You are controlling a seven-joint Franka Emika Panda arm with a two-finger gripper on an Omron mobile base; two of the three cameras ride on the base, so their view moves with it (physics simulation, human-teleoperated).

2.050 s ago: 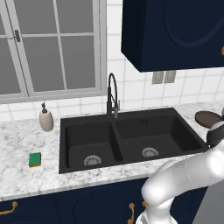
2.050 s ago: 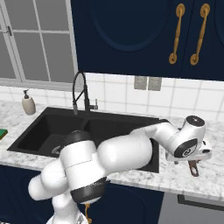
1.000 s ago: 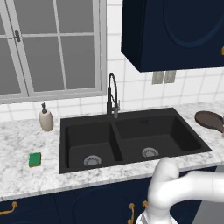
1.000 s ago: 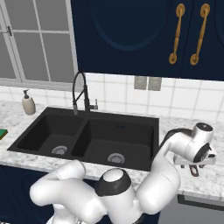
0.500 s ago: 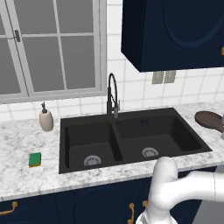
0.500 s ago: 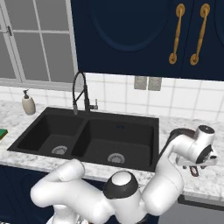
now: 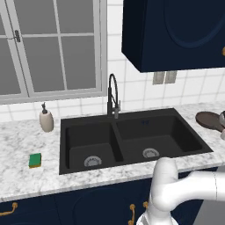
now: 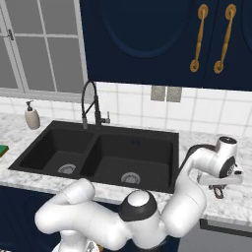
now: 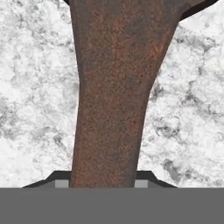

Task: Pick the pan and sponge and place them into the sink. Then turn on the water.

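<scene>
In the left base view, the black double-basin sink (image 7: pixel 132 140) sits in the marble counter (image 7: pixel 17 158) under the window (image 7: pixel 48 48), with a round silver drain in each basin. The black gooseneck faucet (image 7: pixel 113 94) stands behind the divider between the basins. The beige soap dispenser (image 7: pixel 45 119) stands on the counter left of the sink, and the sponge (image 7: pixel 35 160) — green top over yellow — lies flat nearer the front edge, well apart from the sink's left wall. The pan (image 7: pixel 210 121) rests on the counter at the far right, beside the sink's right rim. A white arm link rises from the lower right.

In the right base view, the arm bends out to the right past the sink (image 8: pixel 98 152), and its hand hangs low over the counter (image 8: pixel 236 202) to the right of the basins. The gripper (image 8: pixel 218 189) points down at a dark piece of the pan's handle just below it. The sponge (image 8: pixel 3 149) shows at the left edge, and the soap dispenser (image 8: pixel 32 117) stands behind the sink's left corner, with the faucet (image 8: pixel 90 106) behind the basins.

In the hand view, the pan's handle (image 9: pixel 116 96) — rusty brown — runs up the middle over the marble counter (image 9: pixel 192 113). The two finger tips (image 9: pixel 61 183) press against either side of the handle's lower end, so the pincer is narrowed onto the pan's handle.
</scene>
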